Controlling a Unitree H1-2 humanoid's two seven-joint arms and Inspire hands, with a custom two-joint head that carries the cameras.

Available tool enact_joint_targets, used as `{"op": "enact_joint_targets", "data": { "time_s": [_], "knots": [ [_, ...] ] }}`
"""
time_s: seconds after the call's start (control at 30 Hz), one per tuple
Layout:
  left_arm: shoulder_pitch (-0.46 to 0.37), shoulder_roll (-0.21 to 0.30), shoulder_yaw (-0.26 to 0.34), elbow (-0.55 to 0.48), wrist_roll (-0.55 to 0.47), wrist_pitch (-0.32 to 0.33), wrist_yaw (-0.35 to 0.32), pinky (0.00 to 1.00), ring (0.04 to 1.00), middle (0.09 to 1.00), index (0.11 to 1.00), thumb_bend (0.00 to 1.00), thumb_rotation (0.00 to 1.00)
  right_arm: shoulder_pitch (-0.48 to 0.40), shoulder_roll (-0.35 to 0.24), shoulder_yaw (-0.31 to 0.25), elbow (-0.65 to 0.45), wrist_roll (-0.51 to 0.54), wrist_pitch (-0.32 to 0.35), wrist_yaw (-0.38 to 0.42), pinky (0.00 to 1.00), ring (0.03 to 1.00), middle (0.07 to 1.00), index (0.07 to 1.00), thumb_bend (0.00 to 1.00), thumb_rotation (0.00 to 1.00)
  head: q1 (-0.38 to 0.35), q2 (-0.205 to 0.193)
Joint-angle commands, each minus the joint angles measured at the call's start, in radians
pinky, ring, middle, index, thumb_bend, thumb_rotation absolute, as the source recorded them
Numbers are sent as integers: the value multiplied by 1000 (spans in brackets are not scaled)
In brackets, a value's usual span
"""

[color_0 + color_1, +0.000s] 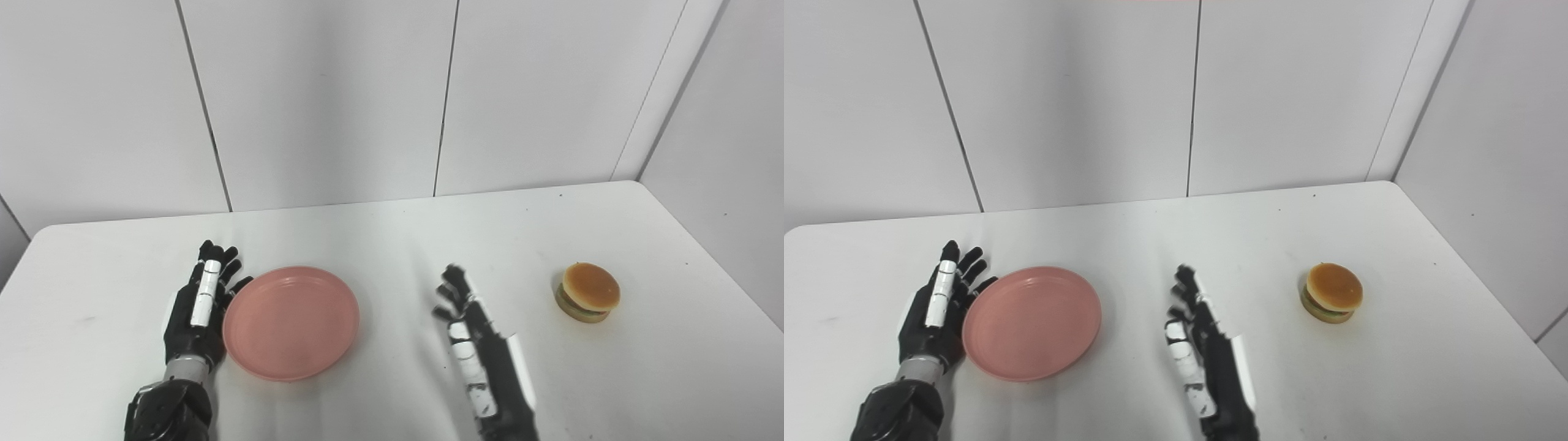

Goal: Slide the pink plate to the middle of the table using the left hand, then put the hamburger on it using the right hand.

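The pink plate [291, 323] lies flat on the white desk [392, 233], left of centre. The left hand [199, 306] stands on edge against the plate's left rim, fingers straight and close together, holding nothing. The right hand [474, 343] hovers right of the plate, fingers extended, empty, slightly blurred. The hamburger [588, 292] sits well apart on the right.
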Motion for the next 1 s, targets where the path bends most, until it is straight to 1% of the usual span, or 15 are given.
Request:
{"op": "enact_joint_targets", "data": {
  "time_s": [0.0,0.1,0.13,0.17,0.2,0.3,0.37,0.4,0.43,0.5,0.57,0.63,0.67,0.83,0.97],
  "knots": [
    [-17,1,-3,16,0,0,-2,769,903,886,979,788,718,29,-130,-50,-37,-100,-52,17,853,902,920,916,692,976,0,0],
    [-24,-2,-4,23,5,-4,3,761,895,878,968,812,711,-35,-192,-125,-46,-210,-52,41,856,901,911,912,711,935,0,-5],
    [-27,-2,-4,25,5,-6,3,764,894,878,964,822,709,-55,-219,-147,-48,-255,-47,43,807,869,894,894,738,918,1,-6],
    [-28,-3,-4,26,4,-6,4,765,892,878,962,829,707,-72,-240,-162,-51,-291,-39,43,796,865,891,888,749,917,2,-7],
    [-29,-5,-4,27,4,-7,6,764,889,877,961,832,703,-85,-259,-174,-54,-324,-28,44,796,865,888,877,762,906,2,-7],
    [-26,-7,-8,22,7,-4,7,757,888,877,965,838,701,-111,-296,-196,-58,-380,-3,47,813,883,893,870,776,902,3,-7],
    [-21,-6,-13,19,9,-4,5,751,887,878,969,835,709,-132,-321,-219,-54,-417,10,50,804,886,884,854,785,890,3,-7],
    [-21,-4,-15,23,10,-5,4,741,884,876,970,829,713,-142,-331,-229,-45,-437,10,47,776,865,871,829,780,878,4,-12],
    [-21,-1,-17,24,11,-5,3,740,883,875,969,829,714,-151,-340,-240,-34,-457,11,44,772,862,869,825,780,877,4,-12],
    [-27,7,-15,34,7,-7,-1,731,887,873,968,832,710,-177,-360,-257,-1,-503,20,44,735,810,824,758,783,866,0,-17],
    [-36,15,-10,43,1,-11,-6,744,892,873,966,834,707,-205,-378,-270,37,-538,31,48,695,773,788,718,769,798,-2,-22],
    [-42,22,-7,46,-2,-18,-15,763,903,886,969,823,705,-229,-395,-278,73,-562,36,49,667,749,765,698,764,737,-3,-26],
    [-44,25,-7,48,-2,-21,-18,758,906,893,972,818,708,-235,-399,-278,82,-568,39,48,661,741,758,694,767,724,-3,-26],
    [-46,39,-4,31,-15,-14,-39,786,927,915,993,759,703,-291,-449,-280,169,-596,40,27,651,717,740,685,774,705,-2,-28],
    [-46,43,-2,21,-14,-5,-43,786,928,914,1000,746,702,-324,-476,-275,233,-608,45,15,656,718,735,689,770,734,-1,-22]
  ]
}}
